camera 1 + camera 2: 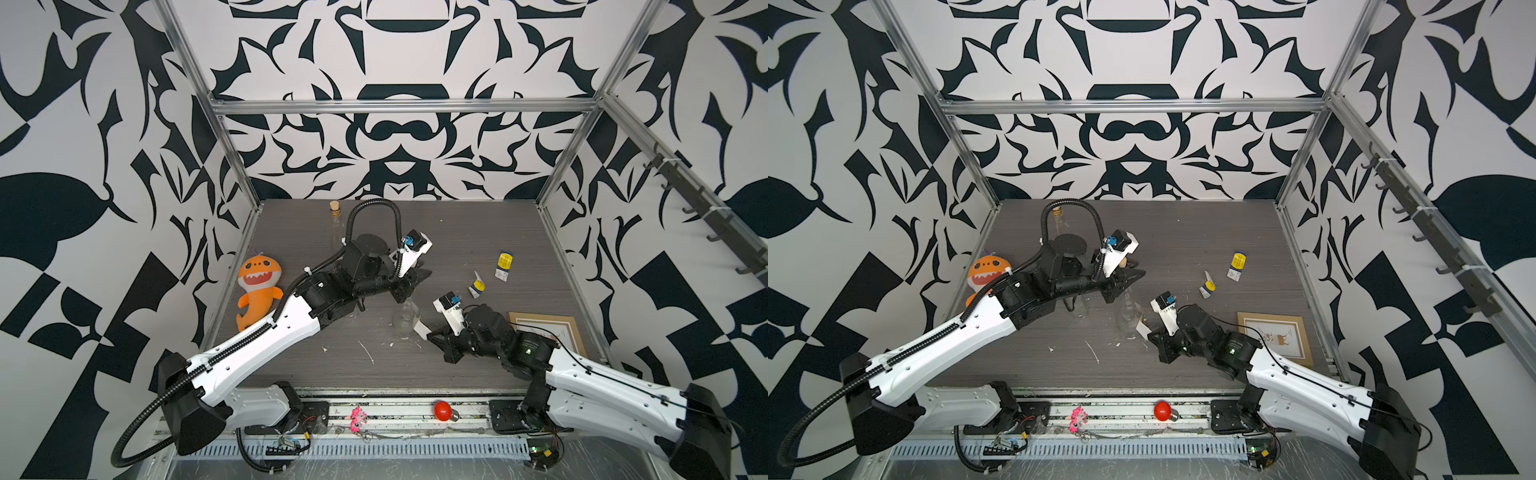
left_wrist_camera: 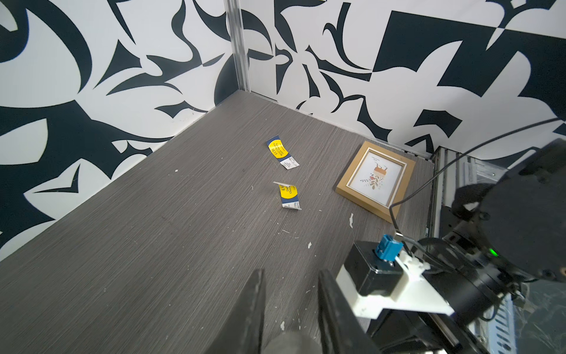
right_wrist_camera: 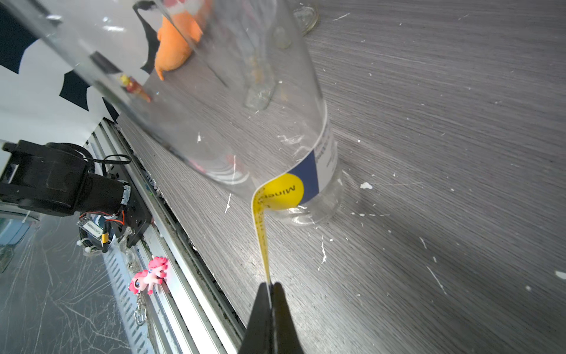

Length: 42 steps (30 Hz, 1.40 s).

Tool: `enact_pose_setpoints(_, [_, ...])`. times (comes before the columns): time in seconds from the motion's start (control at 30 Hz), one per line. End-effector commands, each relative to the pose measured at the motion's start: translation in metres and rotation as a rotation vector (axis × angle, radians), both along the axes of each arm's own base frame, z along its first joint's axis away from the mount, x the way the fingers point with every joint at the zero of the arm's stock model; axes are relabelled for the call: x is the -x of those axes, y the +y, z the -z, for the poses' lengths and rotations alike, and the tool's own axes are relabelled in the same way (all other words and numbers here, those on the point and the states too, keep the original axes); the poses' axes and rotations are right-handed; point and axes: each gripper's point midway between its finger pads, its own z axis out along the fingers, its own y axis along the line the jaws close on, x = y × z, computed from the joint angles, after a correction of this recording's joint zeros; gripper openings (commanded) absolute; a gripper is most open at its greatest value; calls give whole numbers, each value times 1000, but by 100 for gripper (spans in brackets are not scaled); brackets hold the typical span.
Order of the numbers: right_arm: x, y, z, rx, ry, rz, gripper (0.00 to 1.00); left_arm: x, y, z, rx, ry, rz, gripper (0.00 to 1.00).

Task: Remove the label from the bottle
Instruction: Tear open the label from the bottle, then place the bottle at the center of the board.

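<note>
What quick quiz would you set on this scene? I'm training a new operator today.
1. True or false: the right gripper pinches the peeled end of the label.
2. How many loose yellow-and-blue labels lie on the table? A) one B) two C) five
3. Fill in: the left gripper steadies the tilted ___ by its top.
Key: 1 true; 2 B; 3 bottle.
</note>
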Motion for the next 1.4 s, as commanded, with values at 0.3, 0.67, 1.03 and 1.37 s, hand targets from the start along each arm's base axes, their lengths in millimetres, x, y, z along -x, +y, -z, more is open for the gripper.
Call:
enact_pose_setpoints(0.3, [-11,-2,-16,-2,-24,-31,0,16,12,-33,41,-95,104,0])
enact_pose_setpoints(0.67, [-30,2,-19,2,-35,-45,0,29,15,-40,84,-91,165,0])
enact_pose_setpoints(1.03, [-36,2,-21,-8,-50,-52,0,39,7,-26,115,-100,244,0])
enact_pose_setpoints(1.37, [-27,-10,-8,27,-30,-45,0,36,6,-14,90,-153,251,0])
